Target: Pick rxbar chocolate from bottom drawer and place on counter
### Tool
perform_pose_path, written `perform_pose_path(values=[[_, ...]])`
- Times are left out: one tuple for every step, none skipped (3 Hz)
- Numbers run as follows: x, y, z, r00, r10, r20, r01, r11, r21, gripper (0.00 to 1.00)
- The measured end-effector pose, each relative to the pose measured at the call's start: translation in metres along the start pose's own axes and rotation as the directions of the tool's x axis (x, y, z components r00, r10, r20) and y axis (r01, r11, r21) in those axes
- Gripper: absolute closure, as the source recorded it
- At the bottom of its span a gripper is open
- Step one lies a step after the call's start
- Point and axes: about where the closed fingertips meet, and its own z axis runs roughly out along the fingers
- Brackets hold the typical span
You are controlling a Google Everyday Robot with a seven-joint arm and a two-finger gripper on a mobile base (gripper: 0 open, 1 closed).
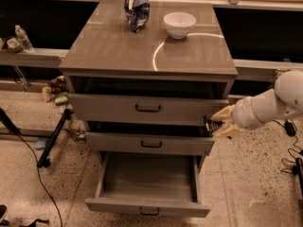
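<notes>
The tool (218,123) is clenched on the rxbar chocolate (209,125) — a small dark bar, its pale print too small to read. It hangs just beside the middle drawer's (118,142) right edge, above the open bottom drawer (147,206). The worktop (109,51) holds a white bowl (179,24) and a blue bag (137,8) at the back — the front is bare.

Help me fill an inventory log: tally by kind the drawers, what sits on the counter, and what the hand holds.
Drawers: 3 (top drawer, middle drawer, bottom drawer, open)
Bowls: 1, white bowl on the counter
Snack bags: 1, snack bag on the counter
Bars: 1, rxbar chocolate, gripped by the hand at the middle drawer's right end
Total: 6
</notes>
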Motion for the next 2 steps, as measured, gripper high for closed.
perform_pose_path(values=[[-0.038,-0.018,-0.038,0.998,-0.062,-0.022,0.063,0.998,0.006,1.0],[-0.081,-0.042,-0.069,0.988,-0.15,-0.041,0.151,0.9884,0.015,1.0]])
